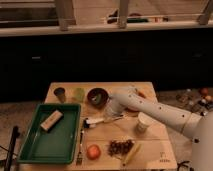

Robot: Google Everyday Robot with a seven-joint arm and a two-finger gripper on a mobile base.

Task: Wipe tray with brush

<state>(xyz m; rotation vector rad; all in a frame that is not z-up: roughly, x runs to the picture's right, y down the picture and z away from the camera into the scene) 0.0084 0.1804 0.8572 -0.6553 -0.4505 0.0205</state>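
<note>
The green tray [35,150] lies at the table's left front with a tan wooden block [51,120] inside it. The brush [103,120] lies on the table just right of the tray, its white handle pointing right and its dark head [86,123] toward the tray. My gripper [114,111] hangs at the end of the white arm, directly above the right end of the brush handle. Whether it touches the handle does not show.
A metal fork [80,147] lies along the tray's right rim. A dark bowl [97,95], a green cup [79,93] and a dark cup [60,93] stand at the back. A white cup [144,121], an orange fruit [93,151], grapes [121,146] and a banana [132,153] sit at the front right.
</note>
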